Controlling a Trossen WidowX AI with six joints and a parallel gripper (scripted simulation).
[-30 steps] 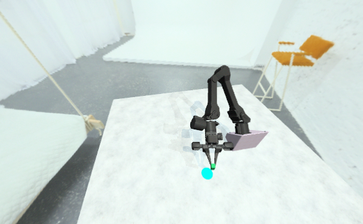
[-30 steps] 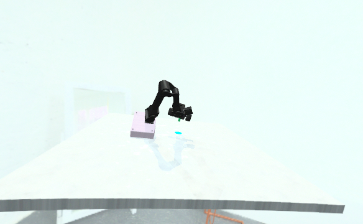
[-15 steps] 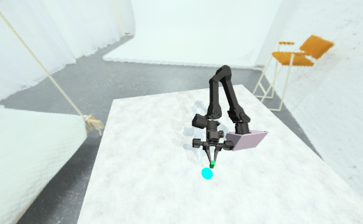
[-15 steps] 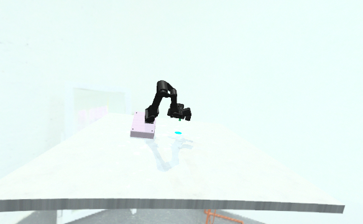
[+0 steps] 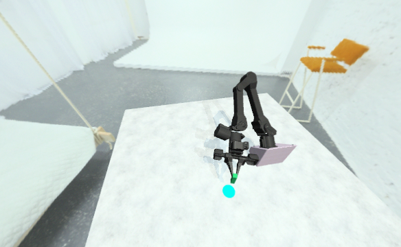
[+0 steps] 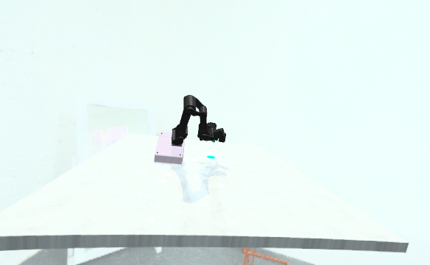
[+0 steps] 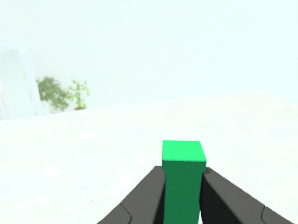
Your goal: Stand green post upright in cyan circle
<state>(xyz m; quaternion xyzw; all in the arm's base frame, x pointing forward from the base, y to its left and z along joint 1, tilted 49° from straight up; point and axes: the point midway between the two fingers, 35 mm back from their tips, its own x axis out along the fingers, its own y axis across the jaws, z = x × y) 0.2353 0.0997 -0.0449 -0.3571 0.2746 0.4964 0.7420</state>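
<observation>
From my station I find the hand (image 5: 234, 175) clenched on the green post (image 5: 234, 178), held clear above the surface (image 5: 159, 192). In the wrist view the green post (image 7: 181, 203) stands upright between the two dark fingers, its square top rising a little above their tips. In the top view the post is held upright near the cyan circle (image 5: 228, 191), which lies flat on the surface just beyond the fingertips; post and circle are apart. The exterior view places the hand (image 6: 215, 139) above the cyan circle (image 6: 210, 157), with only a speck of green visible beneath it; I cannot tell the post's tilt from that view. The arm (image 5: 245, 103) folds up from its pale pink base plate (image 5: 274, 153) and reaches down over the surface. An orange chair (image 5: 327, 62) stands on the floor beyond the surface's far corner.
</observation>
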